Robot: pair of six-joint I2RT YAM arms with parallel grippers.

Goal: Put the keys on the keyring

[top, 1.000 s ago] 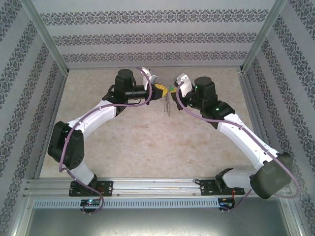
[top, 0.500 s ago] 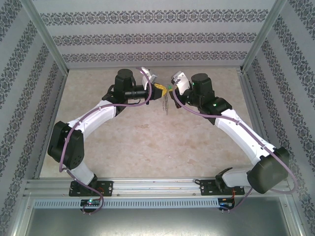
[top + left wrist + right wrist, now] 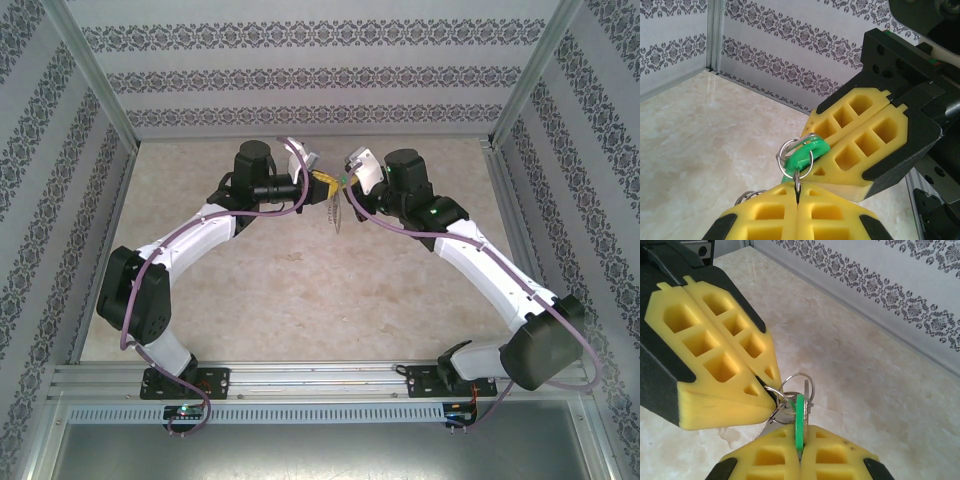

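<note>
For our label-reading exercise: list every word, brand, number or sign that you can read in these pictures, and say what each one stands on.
No text can be read in these pictures.
key: plain green head, no lettering shows.
keyring: bare metal; any stamp is too small to tell.
wallpaper: ornament pattern, no letters.

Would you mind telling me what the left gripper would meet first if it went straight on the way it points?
Most likely the yellow fingers of the right gripper, close ahead and shut on the key. The left gripper itself holds the keyring. Exact depth is unclear.
</note>
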